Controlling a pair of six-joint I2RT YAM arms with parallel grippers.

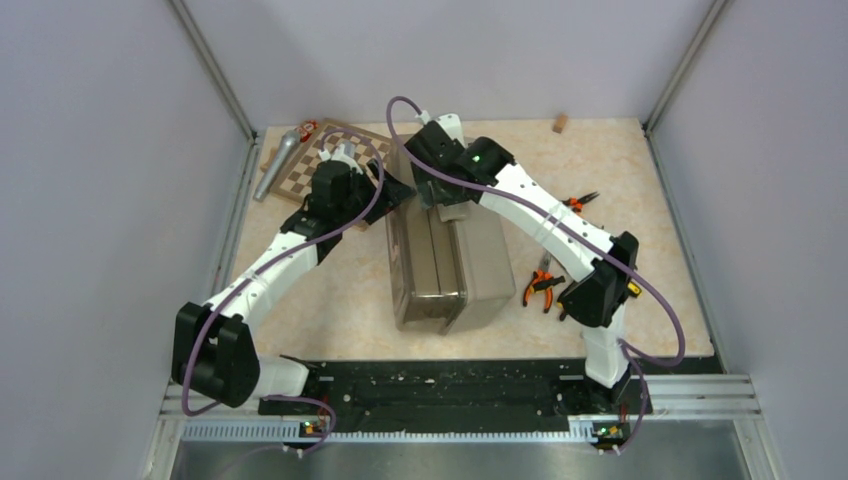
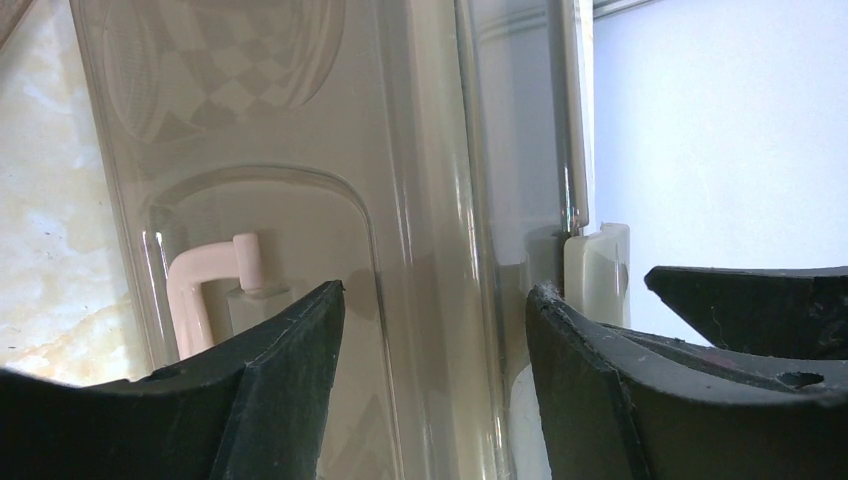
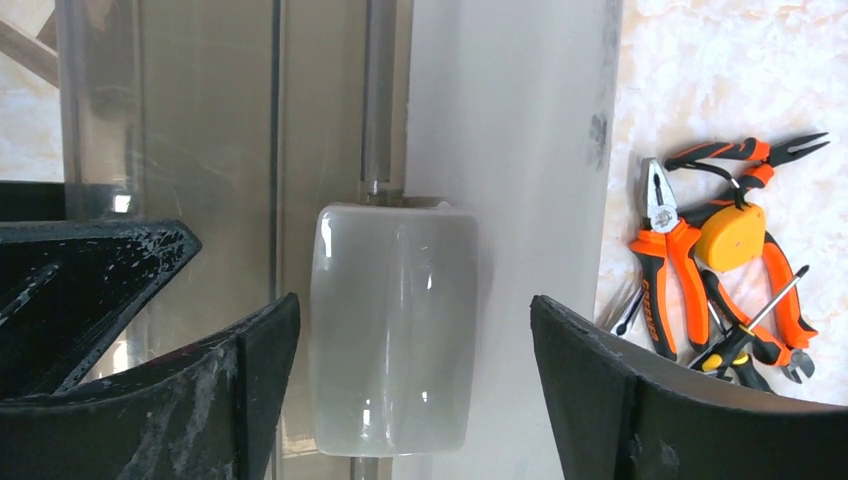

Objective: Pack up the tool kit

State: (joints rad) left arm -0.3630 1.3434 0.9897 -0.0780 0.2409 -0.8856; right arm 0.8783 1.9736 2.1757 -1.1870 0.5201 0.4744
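Observation:
The translucent grey-brown toolbox (image 1: 445, 270) lies closed in the middle of the table, and both grippers are at its far end. My left gripper (image 2: 435, 290) stands open astride a ridge of the clear lid (image 2: 300, 150), its fingers not touching it. The pale pink handle (image 2: 205, 290) shows through the plastic beside the left finger. My right gripper (image 3: 412, 310) is open around the cloudy latch (image 3: 393, 330), with a gap on each side. Right of the box lie orange-handled pliers (image 3: 660, 270), an orange tape measure (image 3: 730, 237), long-nose pliers (image 3: 745, 152) and a screwdriver (image 3: 745, 335).
A brown-and-cream chessboard (image 1: 325, 160) and a silver microphone (image 1: 277, 165) lie at the back left, behind the left arm. A small brown block (image 1: 560, 123) sits by the back wall. More orange pliers (image 1: 578, 203) lie under the right forearm.

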